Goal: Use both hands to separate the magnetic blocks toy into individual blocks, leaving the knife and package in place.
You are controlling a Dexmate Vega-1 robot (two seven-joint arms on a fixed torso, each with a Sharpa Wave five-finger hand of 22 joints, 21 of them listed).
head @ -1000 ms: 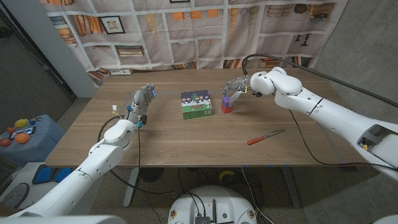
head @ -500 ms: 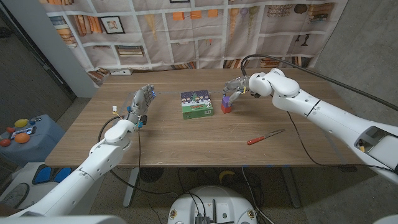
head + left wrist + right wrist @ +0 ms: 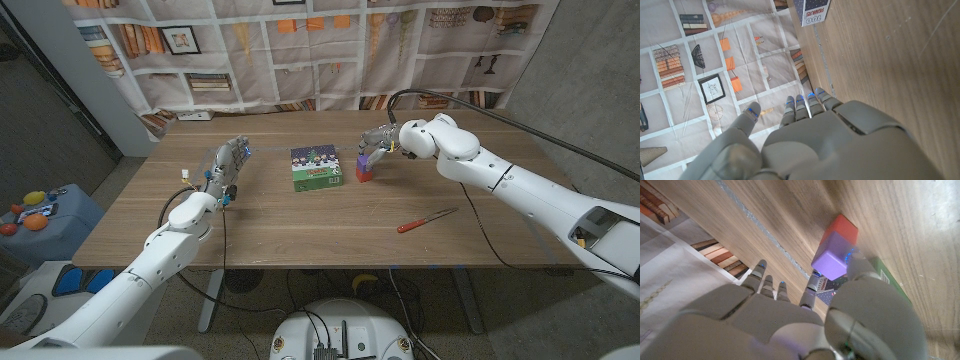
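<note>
Blocks (image 3: 364,169) not yet separated; my right hand (image 3: 378,140) is at the purple one, left hand (image 3: 228,162) released, idle.

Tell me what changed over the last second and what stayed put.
The right arm shifted slightly toward the table's middle, bringing the right hand closer onto the magnetic blocks toy; in the right wrist view its fingers sit at the purple block, though a firm grip can't be confirmed. The left hand, package and knife stayed as they were.
</note>
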